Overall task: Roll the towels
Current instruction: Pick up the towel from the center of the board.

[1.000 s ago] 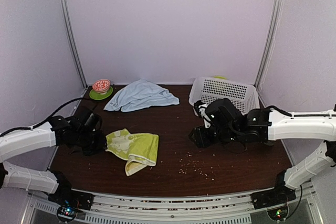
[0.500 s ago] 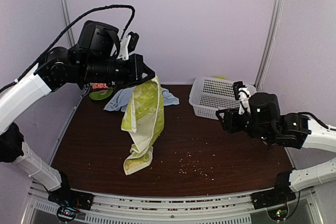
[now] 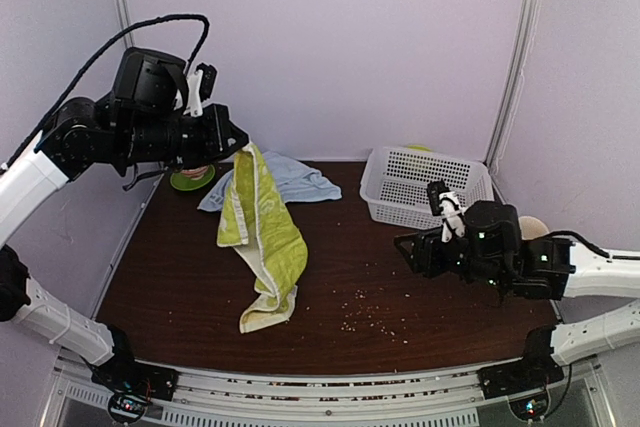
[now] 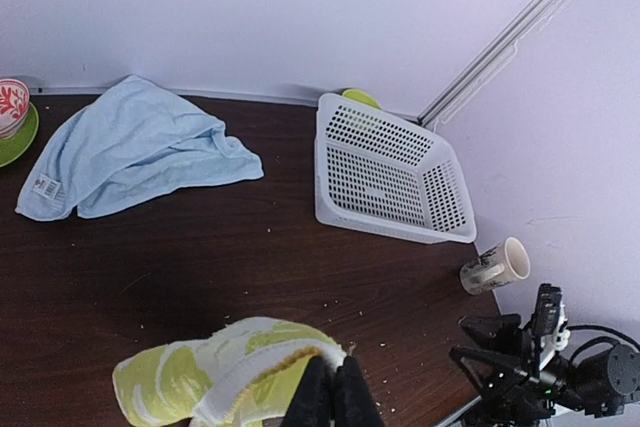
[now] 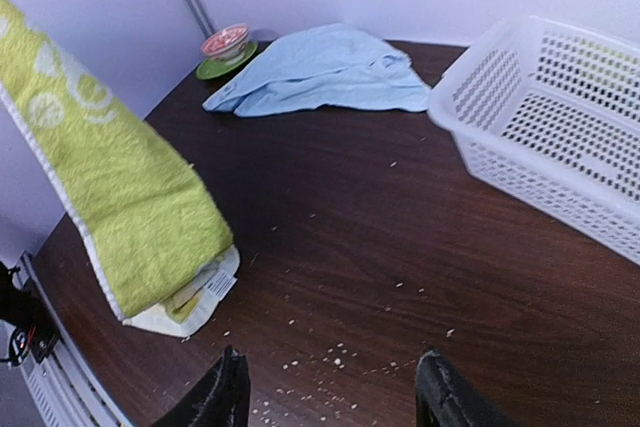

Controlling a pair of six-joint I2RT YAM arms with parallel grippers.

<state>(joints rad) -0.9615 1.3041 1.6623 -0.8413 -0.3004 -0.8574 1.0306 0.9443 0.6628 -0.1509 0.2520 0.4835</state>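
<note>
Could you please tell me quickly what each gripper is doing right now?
The left gripper is closed, holding the green towel up by one end.
The right gripper is open, holding nothing.

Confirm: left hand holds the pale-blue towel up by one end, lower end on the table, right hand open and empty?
Wrong towel: the left hand holds up the lime-green towel; the pale-blue towel lies bunched at the back of the table, per the top external view. The rest is right: lower end on the table, right hand open, empty.
</note>
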